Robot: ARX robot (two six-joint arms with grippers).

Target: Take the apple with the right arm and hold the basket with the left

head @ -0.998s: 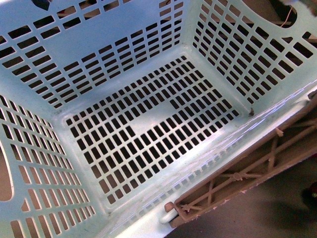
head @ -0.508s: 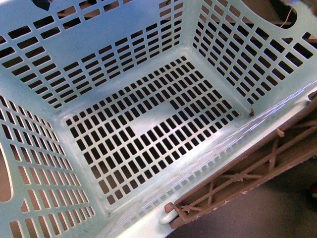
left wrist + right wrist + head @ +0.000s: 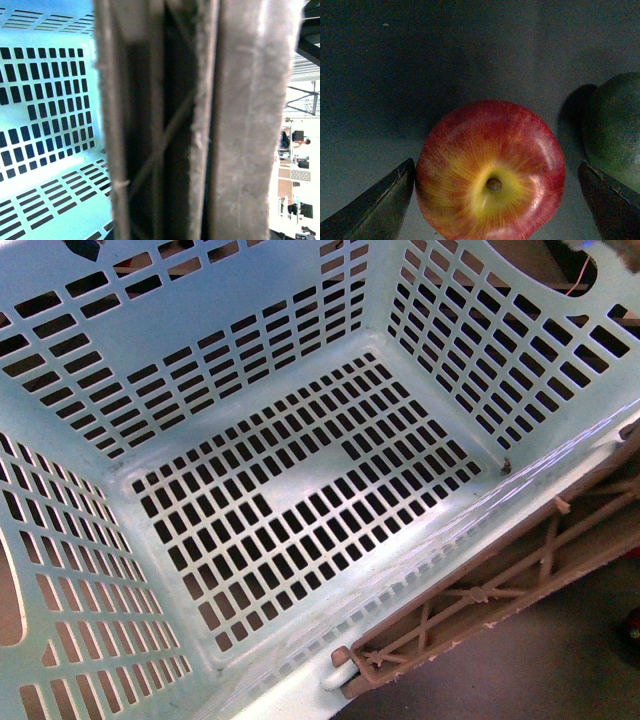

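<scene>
The pale mint-green basket (image 3: 120,320) fills the front view, its slotted floor bare, with a brown ribbed handle (image 3: 500,580) lying along its near right rim. Neither arm shows in that view. In the left wrist view the brown handle (image 3: 200,125) fills the frame very close up, blurred, with the basket's slotted wall (image 3: 45,100) beside it; my left gripper is shut on the basket and its fingers are hidden. In the right wrist view the red apple (image 3: 490,170), stem end up with a yellow patch, sits between my open right gripper's (image 3: 500,200) dark fingertips (image 3: 375,205).
A dark green round fruit (image 3: 612,125) lies close beside the apple, right behind one right fingertip. The apple rests on a dim grey surface (image 3: 420,60). Dark floor (image 3: 540,670) shows past the basket's near right rim.
The basket has shifted only very slightly in the front view; nothing else has visibly changed.
</scene>
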